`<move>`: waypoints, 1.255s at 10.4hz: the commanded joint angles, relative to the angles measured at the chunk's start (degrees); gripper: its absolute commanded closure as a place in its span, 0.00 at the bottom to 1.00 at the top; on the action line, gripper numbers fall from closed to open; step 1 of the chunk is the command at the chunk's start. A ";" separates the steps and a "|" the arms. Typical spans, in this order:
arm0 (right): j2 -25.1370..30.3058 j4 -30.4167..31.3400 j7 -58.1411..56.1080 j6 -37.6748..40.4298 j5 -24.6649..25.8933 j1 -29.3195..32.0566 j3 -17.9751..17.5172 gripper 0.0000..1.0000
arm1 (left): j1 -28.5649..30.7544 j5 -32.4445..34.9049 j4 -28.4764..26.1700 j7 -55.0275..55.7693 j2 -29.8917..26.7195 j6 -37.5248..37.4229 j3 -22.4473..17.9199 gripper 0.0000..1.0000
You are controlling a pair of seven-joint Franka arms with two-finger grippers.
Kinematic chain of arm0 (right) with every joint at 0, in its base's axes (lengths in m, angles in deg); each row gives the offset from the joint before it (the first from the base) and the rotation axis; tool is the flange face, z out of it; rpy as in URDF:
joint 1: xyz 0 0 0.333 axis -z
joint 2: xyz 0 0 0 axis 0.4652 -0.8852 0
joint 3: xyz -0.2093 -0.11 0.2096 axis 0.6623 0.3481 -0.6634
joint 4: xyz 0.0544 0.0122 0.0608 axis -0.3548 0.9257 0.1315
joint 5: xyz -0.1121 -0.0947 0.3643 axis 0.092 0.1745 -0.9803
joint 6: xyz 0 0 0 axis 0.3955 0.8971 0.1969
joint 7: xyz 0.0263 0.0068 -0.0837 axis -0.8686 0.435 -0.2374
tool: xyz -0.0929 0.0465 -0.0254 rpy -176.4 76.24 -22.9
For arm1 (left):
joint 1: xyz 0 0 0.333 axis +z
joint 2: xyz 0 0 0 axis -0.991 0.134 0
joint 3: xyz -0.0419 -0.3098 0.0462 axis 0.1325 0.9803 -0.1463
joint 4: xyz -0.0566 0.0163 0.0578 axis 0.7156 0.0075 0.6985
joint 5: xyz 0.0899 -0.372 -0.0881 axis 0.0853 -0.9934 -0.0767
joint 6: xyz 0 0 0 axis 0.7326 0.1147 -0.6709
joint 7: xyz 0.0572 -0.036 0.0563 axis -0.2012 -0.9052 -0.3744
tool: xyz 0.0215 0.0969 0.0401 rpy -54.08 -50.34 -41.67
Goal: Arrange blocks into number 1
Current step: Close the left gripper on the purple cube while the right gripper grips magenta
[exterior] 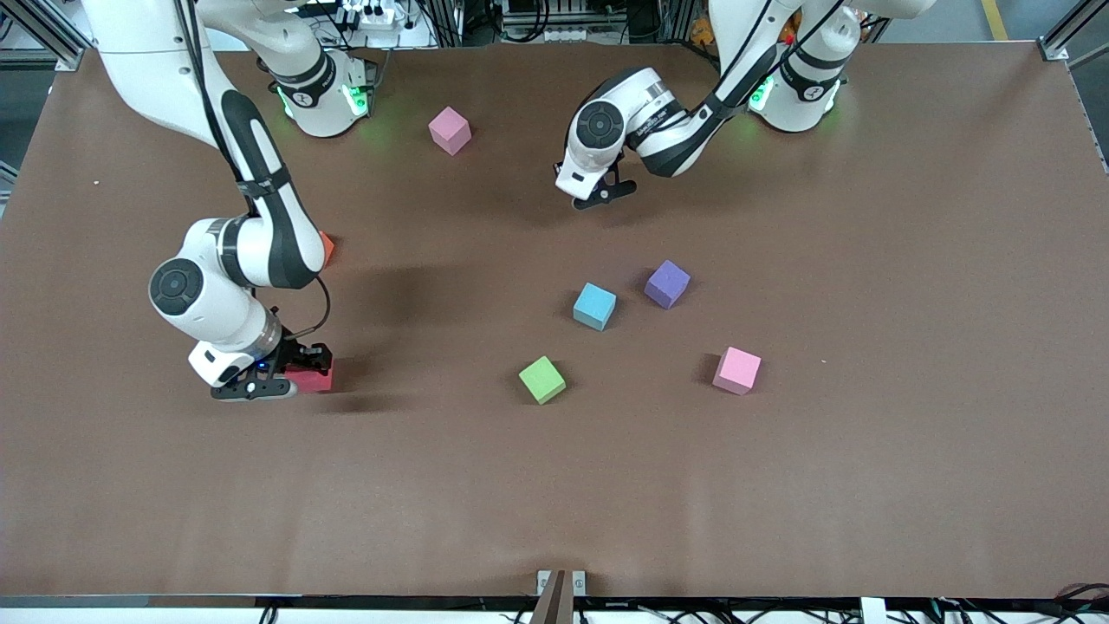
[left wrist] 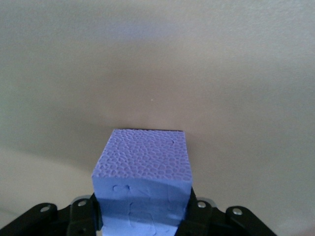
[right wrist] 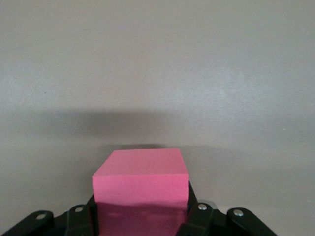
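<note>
Clamped between the left gripper's [left wrist: 142, 216] fingers is a purple cube [left wrist: 142, 169], its pebbled foam top and creased side seen only in the left wrist view; in the front view that gripper [exterior: 604, 196] is low over the table [exterior: 866, 477] near the arms' bases and the cube is hidden under it. The right gripper [right wrist: 142, 219] is shut on a red cube [right wrist: 141, 179], smooth and matte, shown at the right arm's end of the table, where part of its red side [exterior: 314, 379] is seen. On the brown table lie sharp-edged cubes: light blue [exterior: 594, 306], a second purple [exterior: 667, 283] just beside it, green [exterior: 541, 380] nearer the camera. Two pink cubes [exterior: 737, 370] [exterior: 450, 130] and an orange corner [exterior: 327, 249] are also seen.
</note>
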 commanded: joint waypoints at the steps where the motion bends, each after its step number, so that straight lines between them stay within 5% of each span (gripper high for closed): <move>1: 1.95 1.12 1.69 0.47 -1.10 -0.43 0.87 0.45 | -1.86 4.55 0.34 3.25 -0.85 0.51 -0.48 1.00; 13: 4.68 1.65 16.91 0.56 -1.10 -5.88 5.53 0.45 | -4.86 10.61 -0.19 6.69 -3.05 0.33 6.20 1.00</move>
